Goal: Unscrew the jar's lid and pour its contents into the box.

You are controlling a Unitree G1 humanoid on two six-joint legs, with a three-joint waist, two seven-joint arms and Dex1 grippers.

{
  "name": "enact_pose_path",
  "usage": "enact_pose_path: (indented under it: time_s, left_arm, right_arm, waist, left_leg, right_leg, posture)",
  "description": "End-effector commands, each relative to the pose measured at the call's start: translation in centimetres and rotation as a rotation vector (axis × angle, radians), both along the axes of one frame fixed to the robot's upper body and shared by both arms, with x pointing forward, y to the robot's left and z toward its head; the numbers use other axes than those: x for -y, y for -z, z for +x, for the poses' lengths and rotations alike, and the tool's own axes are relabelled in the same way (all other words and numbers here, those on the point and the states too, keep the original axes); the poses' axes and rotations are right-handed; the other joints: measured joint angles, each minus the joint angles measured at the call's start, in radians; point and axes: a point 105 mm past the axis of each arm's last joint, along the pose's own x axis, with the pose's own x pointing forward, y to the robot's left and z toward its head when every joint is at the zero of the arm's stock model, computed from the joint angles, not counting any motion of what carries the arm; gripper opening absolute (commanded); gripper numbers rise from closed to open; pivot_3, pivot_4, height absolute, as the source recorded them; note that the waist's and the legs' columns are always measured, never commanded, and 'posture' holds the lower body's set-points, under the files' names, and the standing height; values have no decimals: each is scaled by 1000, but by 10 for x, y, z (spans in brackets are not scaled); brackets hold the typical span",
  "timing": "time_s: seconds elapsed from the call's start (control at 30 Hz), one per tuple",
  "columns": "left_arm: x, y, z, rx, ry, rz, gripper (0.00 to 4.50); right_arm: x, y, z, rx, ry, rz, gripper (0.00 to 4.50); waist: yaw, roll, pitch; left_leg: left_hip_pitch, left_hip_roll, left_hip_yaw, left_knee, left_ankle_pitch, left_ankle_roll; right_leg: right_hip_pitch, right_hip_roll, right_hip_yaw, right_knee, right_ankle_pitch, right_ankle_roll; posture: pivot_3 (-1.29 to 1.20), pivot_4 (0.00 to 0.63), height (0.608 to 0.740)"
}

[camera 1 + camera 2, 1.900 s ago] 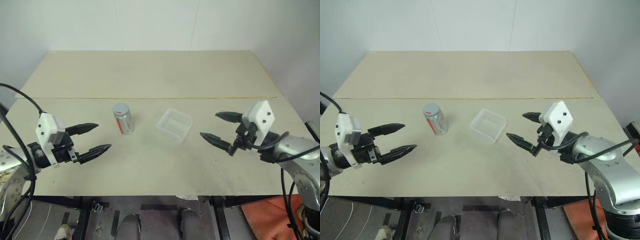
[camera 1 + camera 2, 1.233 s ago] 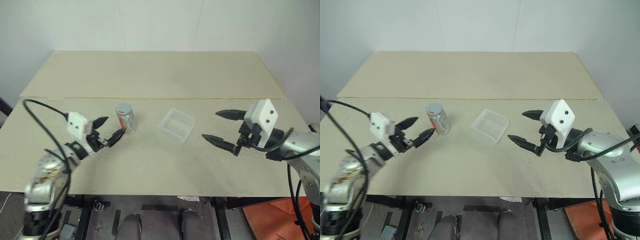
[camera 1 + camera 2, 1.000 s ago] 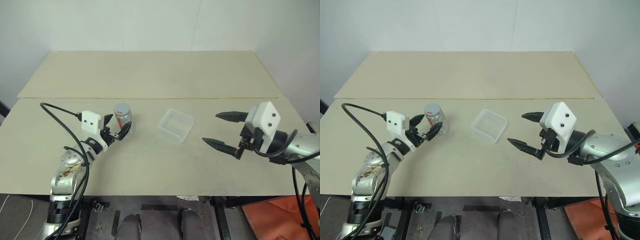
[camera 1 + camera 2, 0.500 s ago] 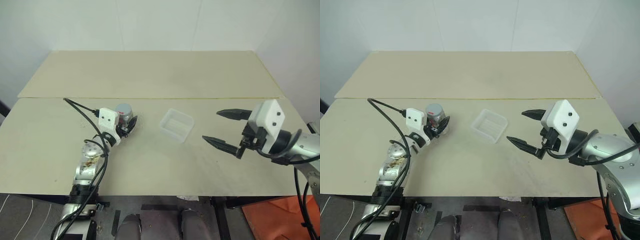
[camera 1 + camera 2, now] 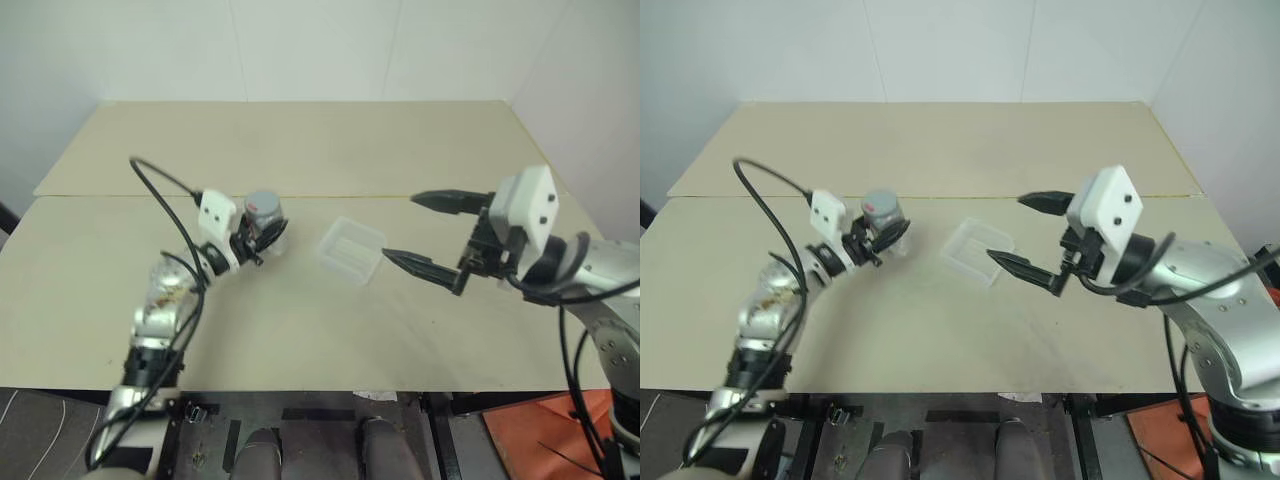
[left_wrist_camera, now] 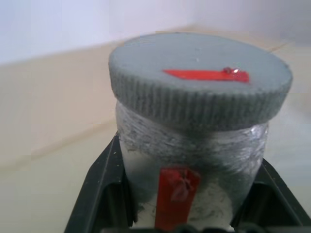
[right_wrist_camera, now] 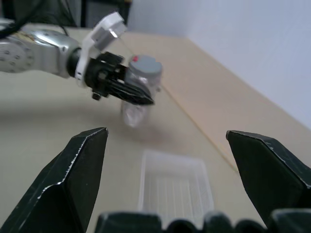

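Two end effectors — your left end effector (image 5: 262,238) clamps the jar (image 5: 265,222) (lid (image 6: 199,93) on) above the desk (image 5: 300,320); right end effector (image 5: 420,233) gapes beside the box (image 5: 351,249).

Lidded jar (image 5: 266,222) beside empty box (image 5: 351,249)

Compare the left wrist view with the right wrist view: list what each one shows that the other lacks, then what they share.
Left wrist view alone: the ribbed edge of the lid, the red strip across its top, and the jar's red label up close between the black fingers.

Right wrist view alone: the clear box on the table, and the open right gripper facing it.

Both: the jar, lid on, clamped by the left gripper.
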Motion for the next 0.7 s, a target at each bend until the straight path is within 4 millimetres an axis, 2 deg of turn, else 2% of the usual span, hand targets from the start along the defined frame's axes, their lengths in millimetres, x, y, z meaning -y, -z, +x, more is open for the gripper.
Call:
enact_pose_path:
  time_s: [0.03,0.13,0.3,0.5,0.7]
  left_arm:
    - [18,-27,-24,9,299,38,1930]
    - [27,-33,-35,-5,473,91,1930]
    - [47,-38,-34,-7,615,128,1930]
    - [57,-40,-32,14,686,162,1930]
    - [60,-42,-34,31,710,162,1930]
  right_arm:
    - [-14,-15,5,7,-49,55,4500]
    - [-31,-28,13,2,-85,96,4500]
    - [-63,-40,25,-6,-114,95,4500]
    - [-77,-34,27,-50,-127,70,4500]
    - [-80,-29,35,-80,-94,62,4500]
  waist:
    - [-3,0,0]
    - [-10,1,0]
    - [-18,1,0]
    - [-25,1,0]
    - [-30,1,0]
  left_leg:
    - [0,0,0,0,0,0]
    - [0,0,0,0,0,0]
    - [0,0,-1,0,0,-1]
    - [-2,0,-1,0,1,-2]
    - [-2,0,-2,0,1,-1]
  right_leg:
    - [0,0,0,0,0,0]
    - [-1,0,0,1,0,0]
    - [-1,0,0,1,0,0]
    - [-2,0,-1,2,0,0]
    - [-3,0,-1,2,0,0]
  posture:
    - [0,150,740]
    - [0,150,740]
    - [0,150,740]
    - [0,150,740]
    - [0,150,740]
